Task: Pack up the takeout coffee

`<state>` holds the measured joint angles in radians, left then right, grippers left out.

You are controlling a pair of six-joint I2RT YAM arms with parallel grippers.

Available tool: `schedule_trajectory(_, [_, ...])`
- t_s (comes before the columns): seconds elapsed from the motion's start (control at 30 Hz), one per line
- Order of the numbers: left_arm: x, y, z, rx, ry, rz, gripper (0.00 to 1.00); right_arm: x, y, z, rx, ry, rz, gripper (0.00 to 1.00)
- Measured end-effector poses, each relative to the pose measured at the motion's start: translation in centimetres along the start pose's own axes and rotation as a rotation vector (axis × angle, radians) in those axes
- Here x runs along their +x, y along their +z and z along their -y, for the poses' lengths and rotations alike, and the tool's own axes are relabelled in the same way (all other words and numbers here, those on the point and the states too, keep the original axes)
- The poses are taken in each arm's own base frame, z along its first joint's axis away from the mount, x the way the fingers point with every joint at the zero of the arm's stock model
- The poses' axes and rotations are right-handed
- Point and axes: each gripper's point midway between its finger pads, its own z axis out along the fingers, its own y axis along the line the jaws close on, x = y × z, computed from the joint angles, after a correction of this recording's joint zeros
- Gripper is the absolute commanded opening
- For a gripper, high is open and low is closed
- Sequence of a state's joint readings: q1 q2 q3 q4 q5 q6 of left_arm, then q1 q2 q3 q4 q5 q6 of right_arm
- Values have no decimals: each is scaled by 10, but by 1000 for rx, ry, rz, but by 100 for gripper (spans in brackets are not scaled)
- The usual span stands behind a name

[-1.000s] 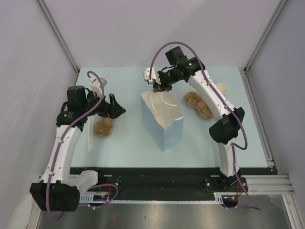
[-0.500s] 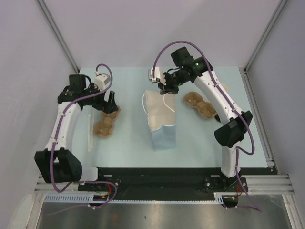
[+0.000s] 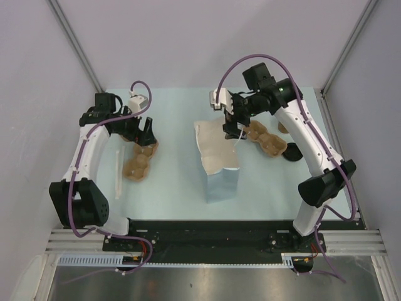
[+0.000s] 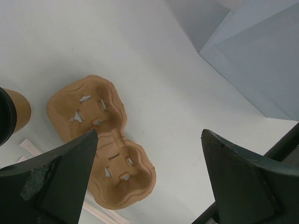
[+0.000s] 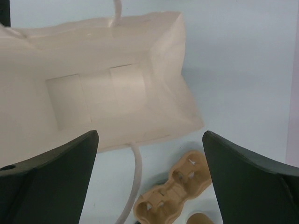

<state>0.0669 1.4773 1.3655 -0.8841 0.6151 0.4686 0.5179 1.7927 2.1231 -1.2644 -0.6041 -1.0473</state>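
Observation:
A tan paper cup with a black lid (image 4: 10, 111), the takeout coffee, shows at the left edge of the left wrist view, beside a brown pulp carrier (image 4: 100, 144). My left gripper (image 4: 149, 135) hangs open above that carrier (image 3: 139, 160), holding nothing. The light-blue bag (image 3: 218, 164) stands upright mid-table, mouth open, its cream inside (image 5: 93, 88) empty. My right gripper (image 5: 151, 135) is open just past the bag's right rim, over its loose white handle (image 5: 135, 175). A second carrier (image 5: 173, 198) and the rim of another tan cup (image 5: 200, 218) lie below it.
A pale flat stick (image 3: 118, 172) lies left of the left carrier. A small black round piece (image 3: 292, 153) sits by the right arm, next to the right carrier (image 3: 266, 139). Grey walls close in the table on three sides.
My right gripper has opened and let go of the bag's top, then drawn off to the right. The bag turned and now stands on its own. The left arm shifted slightly back.

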Motion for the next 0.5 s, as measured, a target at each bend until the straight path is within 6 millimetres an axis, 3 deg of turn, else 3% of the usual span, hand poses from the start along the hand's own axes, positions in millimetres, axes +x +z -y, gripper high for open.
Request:
schedule_trajectory(0.27, [-2,2,3,21,-8,13,97,10,-8,-5,37,53,-6,100])
schedule_trajectory(0.5, [-4,2,5,30,-22,19,98,-9,0,10,102,114,76,100])
